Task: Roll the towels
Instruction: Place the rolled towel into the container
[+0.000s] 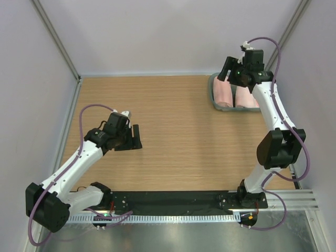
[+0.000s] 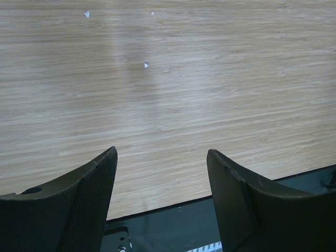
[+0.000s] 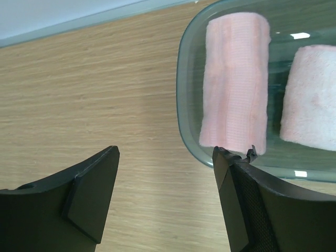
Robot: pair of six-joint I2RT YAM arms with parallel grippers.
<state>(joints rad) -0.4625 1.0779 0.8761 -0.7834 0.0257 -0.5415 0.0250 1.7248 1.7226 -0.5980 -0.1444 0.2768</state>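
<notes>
Overhead and wrist views of the two-arm rig on a wood-grain worktop (image 1: 178, 131).

**Towels.** Both towels (image 1: 224, 93) are salmon-pink and lie rolled, side by side, in a shallow grey-green tray (image 1: 213, 89) at the far right corner of the worktop, close to the back wall. In the right wrist view the tray's rim (image 3: 181, 94) looks translucent. There, a finely ribbed roll (image 3: 236, 84) lies nearer the rim and a fluffier roll (image 3: 310, 94) lies beside it. The two are close but apart, with tray floor showing between them. No stripes or mark can be made out on either.

**Right arm.** It is stretched far forward, with the right claw (image 1: 227, 76) at the tray's far left corner. The right wrist view shows this claw (image 3: 165, 194) spread wide with nothing between its fingers. One fingertip (image 3: 236, 163) overlaps the tray rim and the end of the ribbed roll. Whether it touches either cannot be told.

**Left arm.** It is bent low on the left side of the worktop, well apart from the tray. The left claw (image 1: 131, 140) is likewise spread wide and holds nothing. In its own view the claw (image 2: 163, 194) sits over bare wood, with the black base strip (image 2: 173, 226) at the near edge below it.
</notes>
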